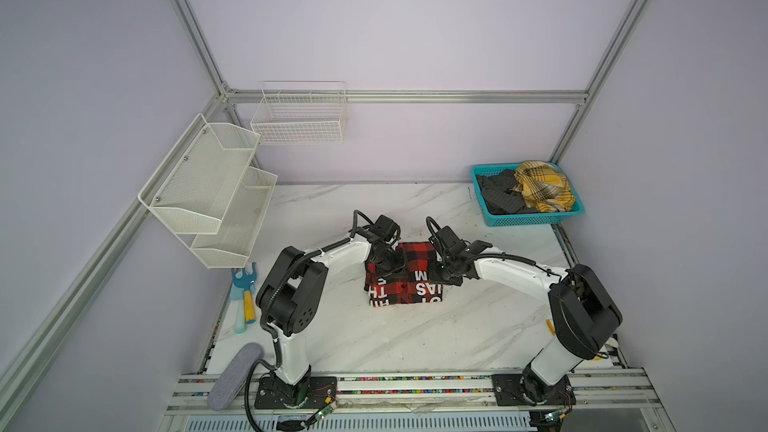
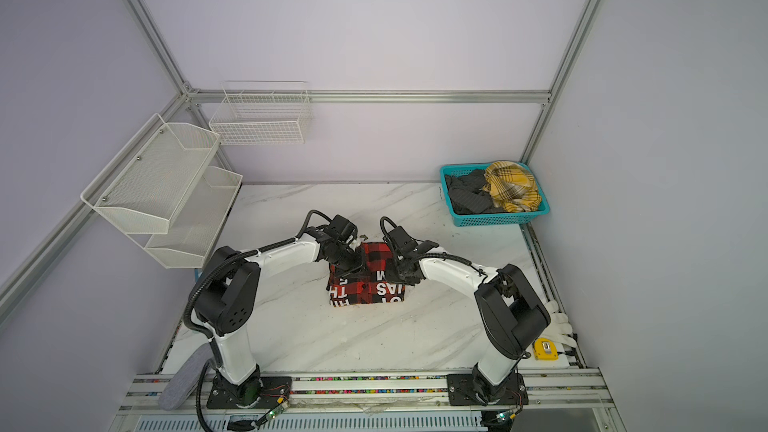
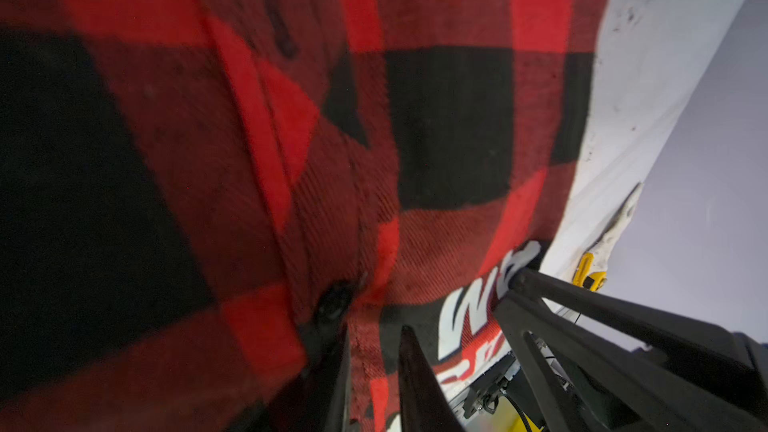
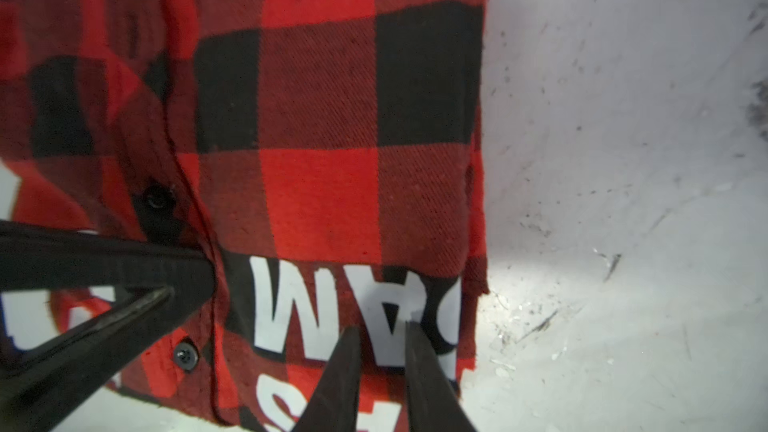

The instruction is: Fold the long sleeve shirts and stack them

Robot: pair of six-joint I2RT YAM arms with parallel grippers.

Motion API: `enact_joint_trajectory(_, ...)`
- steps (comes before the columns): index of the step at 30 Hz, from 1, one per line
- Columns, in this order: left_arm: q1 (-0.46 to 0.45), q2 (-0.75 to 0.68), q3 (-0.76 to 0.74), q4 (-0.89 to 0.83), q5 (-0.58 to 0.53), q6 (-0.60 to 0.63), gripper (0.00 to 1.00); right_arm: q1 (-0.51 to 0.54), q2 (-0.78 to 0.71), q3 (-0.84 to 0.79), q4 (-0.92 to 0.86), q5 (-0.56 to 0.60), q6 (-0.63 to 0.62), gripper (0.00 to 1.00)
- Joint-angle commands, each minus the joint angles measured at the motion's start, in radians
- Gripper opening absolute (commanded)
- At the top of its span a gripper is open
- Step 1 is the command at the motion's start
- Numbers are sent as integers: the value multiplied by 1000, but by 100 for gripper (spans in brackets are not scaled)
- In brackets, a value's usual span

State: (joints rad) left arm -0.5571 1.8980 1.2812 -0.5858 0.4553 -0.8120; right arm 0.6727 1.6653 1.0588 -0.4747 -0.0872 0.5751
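Observation:
The red-and-black check shirt (image 1: 415, 257) (image 2: 376, 257) with white block letters lies folded into a small rectangle at the middle of the table. My left gripper (image 1: 388, 270) (image 3: 374, 334) hangs low over its left part, jaws a narrow gap apart, cloth showing in the gap. My right gripper (image 1: 440, 274) (image 4: 382, 328) is over the lettered right part, jaws slightly apart with cloth showing between them. A mustard-yellow plaid shirt (image 1: 542, 187) and a dark grey shirt (image 1: 496, 193) lie crumpled in the teal basket (image 1: 528, 220) at the back right.
White mesh shelves (image 1: 208, 189) and a wire basket (image 1: 299, 118) hang on the left and back walls. Blue and yellow tools (image 1: 245, 297) lie at the table's left edge, a grey pad (image 1: 235, 376) at the front left, a yellow tape measure (image 2: 545, 349) at the right edge.

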Motion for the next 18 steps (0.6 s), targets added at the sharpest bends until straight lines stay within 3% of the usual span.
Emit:
enact_joint_trajectory(1,-1,4,7,33,16,-1,22,-5,21,-46,23,12,21,23)
enact_joint_trajectory(7,-1,10,-20,36,9,6,24,-4,35,-76,38,-8,26,21)
enact_joint_trajectory(13,23,-106,35,-50,-36,39,41,-5,0,10,-47,18,16,20)
enact_joint_trajectory(18,119,-220,20,-78,-33,36,36,-4,-28,81,-91,35,17,19)
